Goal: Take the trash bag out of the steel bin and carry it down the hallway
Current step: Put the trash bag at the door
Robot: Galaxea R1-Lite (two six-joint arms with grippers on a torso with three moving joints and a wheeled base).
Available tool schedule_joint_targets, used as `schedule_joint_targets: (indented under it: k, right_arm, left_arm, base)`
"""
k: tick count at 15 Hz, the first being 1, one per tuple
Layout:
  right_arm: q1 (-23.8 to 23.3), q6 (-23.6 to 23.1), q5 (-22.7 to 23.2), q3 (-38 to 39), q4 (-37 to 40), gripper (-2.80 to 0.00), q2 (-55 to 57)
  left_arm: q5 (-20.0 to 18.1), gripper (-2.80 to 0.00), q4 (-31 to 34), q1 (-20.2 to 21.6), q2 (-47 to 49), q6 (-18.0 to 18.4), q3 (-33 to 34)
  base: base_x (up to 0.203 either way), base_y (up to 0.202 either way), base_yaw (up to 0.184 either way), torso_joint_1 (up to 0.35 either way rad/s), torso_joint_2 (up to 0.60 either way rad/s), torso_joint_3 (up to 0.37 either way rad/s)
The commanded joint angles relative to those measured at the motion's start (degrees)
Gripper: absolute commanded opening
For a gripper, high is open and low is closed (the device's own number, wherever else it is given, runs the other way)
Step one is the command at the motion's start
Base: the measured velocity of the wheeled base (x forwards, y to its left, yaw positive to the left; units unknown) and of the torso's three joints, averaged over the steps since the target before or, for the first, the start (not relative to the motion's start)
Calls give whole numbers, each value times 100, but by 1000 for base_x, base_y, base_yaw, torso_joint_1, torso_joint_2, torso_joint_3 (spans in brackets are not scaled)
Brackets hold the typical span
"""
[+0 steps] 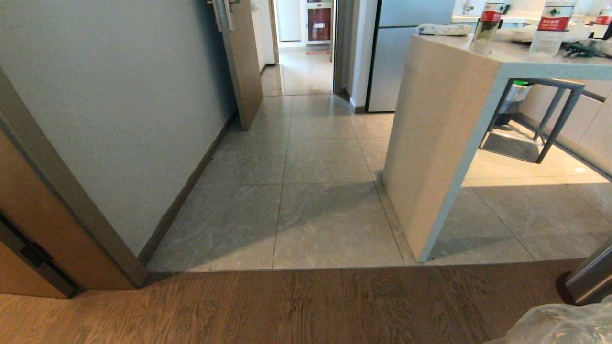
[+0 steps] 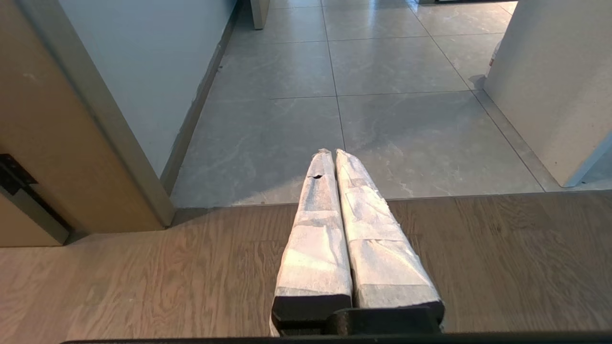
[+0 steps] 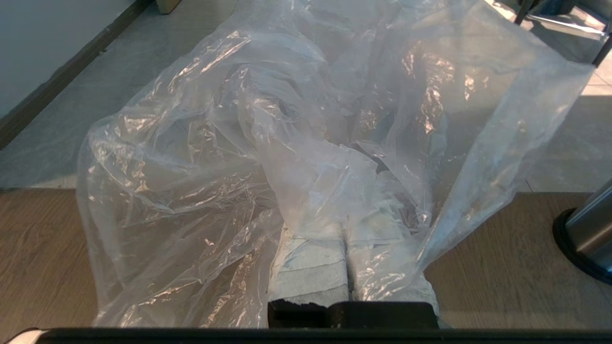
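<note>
Right gripper (image 3: 345, 239) is clamping the trash bag (image 3: 306, 134) beside the steel bin (image 3: 585, 231); left gripper (image 2: 334, 155) is hanging closed, empty.

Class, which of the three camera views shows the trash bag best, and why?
The right wrist view: the trash bag fills it, draped over the shut right pincer. The head view catches only a crinkled corner at its lower right edge. The left wrist view shows none of it.
</note>
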Motion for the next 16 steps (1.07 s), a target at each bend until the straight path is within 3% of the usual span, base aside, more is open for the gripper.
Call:
schedule_joint_targets:
  k: [1,7,16]
  right_arm:
    - [4,-4,0,9,-2,-280,9]
    - [4,-4,0,9,-2,-280,9]
    - [4,-4,0,9,-2,-280,9]
  left_arm:
    - [2,-280,1,0,1,-2,0]
    - [2,-280,1,0,1,-3,0]
    - [2,-280,1,0,1,-21,0]
  base:
    - [0,0,0,0,0,0]
    - [20,0,0,0,0,1]
    - [188,0,1,2,3,4]
